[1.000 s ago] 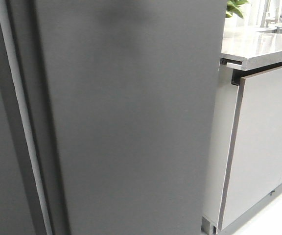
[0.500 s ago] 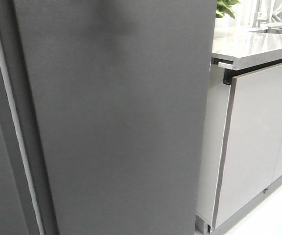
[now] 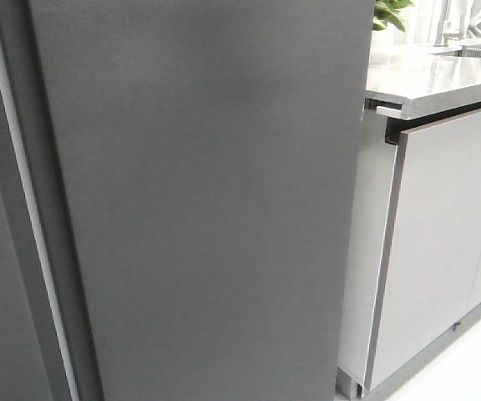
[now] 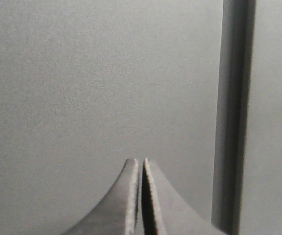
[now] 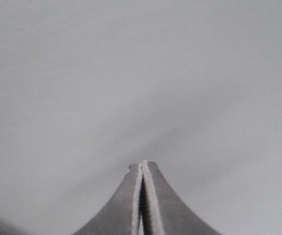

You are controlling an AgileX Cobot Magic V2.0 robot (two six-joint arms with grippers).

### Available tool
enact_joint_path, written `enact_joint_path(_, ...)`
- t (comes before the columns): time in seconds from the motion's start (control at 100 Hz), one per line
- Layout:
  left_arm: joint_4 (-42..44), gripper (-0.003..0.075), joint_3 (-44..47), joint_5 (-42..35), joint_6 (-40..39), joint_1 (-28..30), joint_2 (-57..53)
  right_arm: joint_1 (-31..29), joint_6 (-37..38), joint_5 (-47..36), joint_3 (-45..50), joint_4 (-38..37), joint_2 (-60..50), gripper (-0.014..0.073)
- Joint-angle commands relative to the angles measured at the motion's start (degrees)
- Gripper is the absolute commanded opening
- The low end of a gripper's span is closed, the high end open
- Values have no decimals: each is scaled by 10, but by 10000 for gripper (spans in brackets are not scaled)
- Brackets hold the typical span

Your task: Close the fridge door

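Note:
The fridge door [image 3: 207,209] is a wide matte dark-grey panel that fills most of the front view; only its outer side shows. A pale gasket strip [image 3: 23,209] runs down beside its left edge. My left gripper [image 4: 141,164] is shut and empty, its tips close to the dark-grey panel [image 4: 97,83], with a dark vertical seam [image 4: 234,112] off to one side. My right gripper [image 5: 142,166] is shut and empty, its tips close to the plain grey panel [image 5: 141,73]. Neither gripper shows in the front view.
A pale grey-white cabinet door [image 3: 441,242] with a thin dark edge stands closed to the right of the fridge, under a grey countertop [image 3: 441,79]. A green plant [image 3: 391,12] stands at the back. Pale floor [image 3: 474,376] shows at the lower right.
The front view has shifted: the fridge panel and cabinet slid left over the first half second, then slightly back right. The door's right edge sits a little further left than a second ago.

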Motion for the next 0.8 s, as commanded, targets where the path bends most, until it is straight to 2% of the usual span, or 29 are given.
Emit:
enact_joint_path(0.0, -2, -20, 20, -43, -2, -4, -6, -17, -3, -60, 58, -31, -85, -46)
enact_joint_path(0.35, -2, -20, 20, -43, -2, -4, -6, -85, -3, -112, 343, -80, -366, -46)
enact_joint_path(0.69, -2, -20, 20, -43, -2, -4, -6, -155, -3, -128, 560, -86, -605, -46)
enact_joint_path(0.79, -2, -20, 20, -43, -2, -4, -6, -155, -3, -129, 614, -122, -662, -46)
